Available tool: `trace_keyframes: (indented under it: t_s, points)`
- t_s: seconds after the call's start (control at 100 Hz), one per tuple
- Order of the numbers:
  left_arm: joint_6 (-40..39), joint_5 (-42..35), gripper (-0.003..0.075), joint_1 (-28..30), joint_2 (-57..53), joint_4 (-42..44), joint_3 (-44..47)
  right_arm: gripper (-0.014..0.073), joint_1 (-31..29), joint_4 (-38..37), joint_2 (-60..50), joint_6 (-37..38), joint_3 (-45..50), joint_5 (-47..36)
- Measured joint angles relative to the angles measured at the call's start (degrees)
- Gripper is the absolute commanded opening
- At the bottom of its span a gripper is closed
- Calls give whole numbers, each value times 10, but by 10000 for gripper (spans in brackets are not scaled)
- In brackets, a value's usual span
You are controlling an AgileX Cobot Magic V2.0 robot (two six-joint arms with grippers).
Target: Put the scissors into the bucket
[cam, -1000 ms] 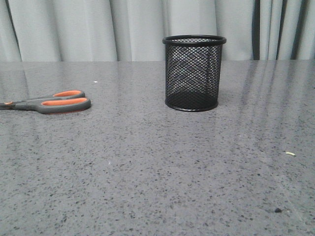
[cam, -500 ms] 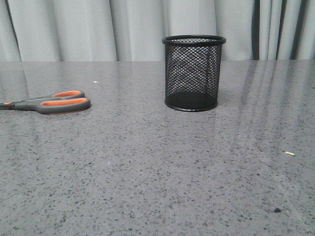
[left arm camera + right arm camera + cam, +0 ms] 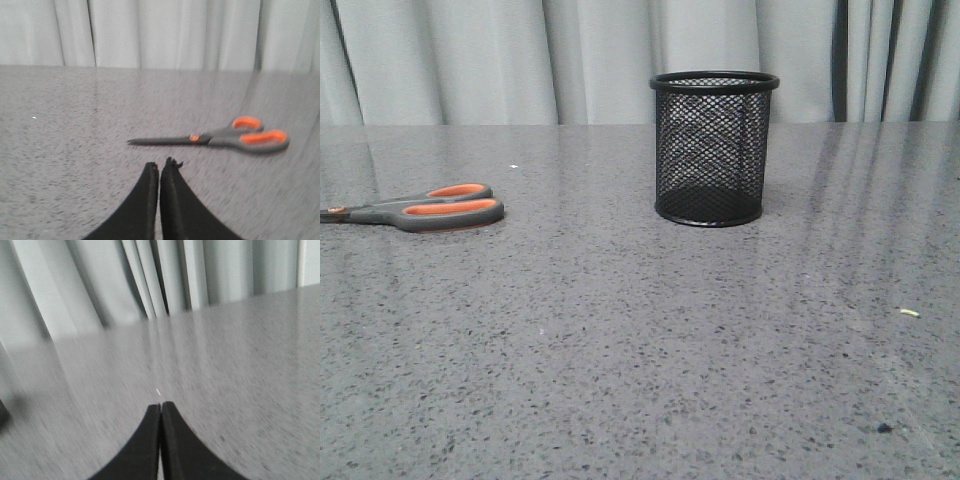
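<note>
The scissors (image 3: 425, 209) lie flat on the grey table at the far left of the front view, with grey handles, orange inner loops and blades running off the left edge. They also show in the left wrist view (image 3: 220, 139), closed, a short way beyond my left gripper (image 3: 160, 165), which is shut and empty. The bucket (image 3: 712, 148), a black wire-mesh cup, stands upright at the centre back and looks empty. My right gripper (image 3: 161, 405) is shut and empty over bare table. Neither gripper shows in the front view.
A grey speckled table (image 3: 640, 350) fills the scene, with pale curtains (image 3: 520, 60) behind it. A small pale scrap (image 3: 909, 313) and a dark speck (image 3: 885, 428) lie at the right front. A dark edge shows at the side of the right wrist view (image 3: 3, 412).
None in the front view; the scissors and the bucket have stayed in place.
</note>
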Motion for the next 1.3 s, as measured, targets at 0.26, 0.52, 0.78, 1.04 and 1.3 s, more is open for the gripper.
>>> trace_keyframes:
  t_s: [0.26,0.52,0.78,1.04,1.3]
  points:
    - [0,-60,-19,0,0,-246,0,-46,0,163,0,0,-1,-47]
    - [2,61,19,0,21,-203,-81,-46,0,120,46,-30,-116,89]
    - [33,151,348,0,202,-152,-220,-44,47,95,200,-69,-237,200]
    - [46,218,347,-75,364,-103,-339,206,90,89,369,-86,-348,397]
    - [132,416,347,-105,543,-31,-530,405,91,87,415,-109,-422,466]
